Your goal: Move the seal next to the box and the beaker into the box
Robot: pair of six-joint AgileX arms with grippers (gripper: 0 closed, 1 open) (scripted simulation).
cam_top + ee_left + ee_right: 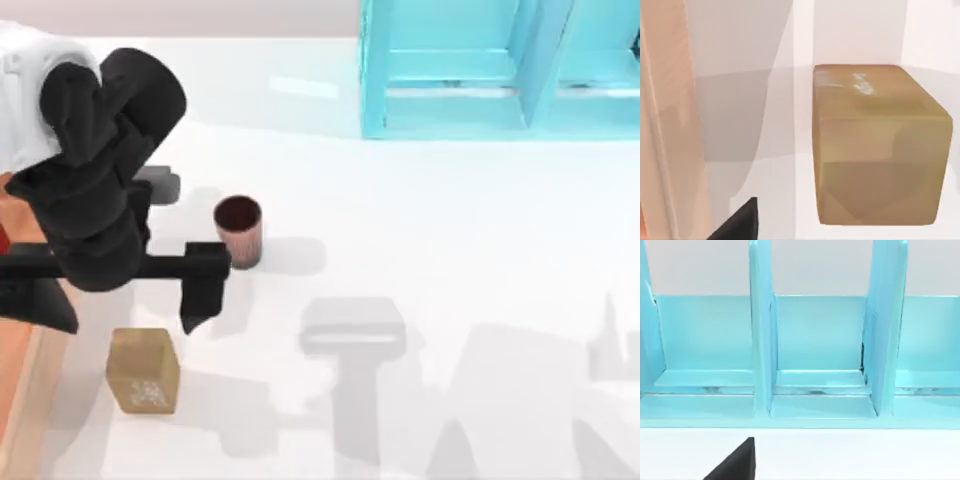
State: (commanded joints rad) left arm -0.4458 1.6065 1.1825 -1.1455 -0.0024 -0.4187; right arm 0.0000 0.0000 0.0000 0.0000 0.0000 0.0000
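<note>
Counter (450, 250): white, carries everything; grey arm shadows across its near half.

Shelf (500, 70): turquoise unit at the far edge, right of centre. Right wrist view faces it head-on (815, 340): upright dividers, open compartments, white counter in front.

Box (25, 340): light-wood rim and orange-brown floor at the counter's left edge, mostly covered by the left arm. Left wrist view shows its pale wood wall (670, 125) beside the seal, a strip of white counter between them.

Left arm: black, over the left side of the counter, above the box rim. Left gripper (110, 290) points down; one dark finger (203, 285) hangs between beaker and seal, touching neither as far as the top view shows. The other finger reaches left over the box. Jaws spread wide, holding nothing.

Right gripper: a dark fingertip (735, 462) shows in the right wrist view, facing the shelf. Jaws: cannot tell.

Seal (144, 371): tan-brown block, upright on the counter, just right of the box rim, whitish marks on its near face. Left wrist view shows it close (875, 145), apart from the box wall.

Beaker (239, 231): reddish-brown cup, upright, dark inside, on the counter beyond and right of the seal, outside the box.
</note>
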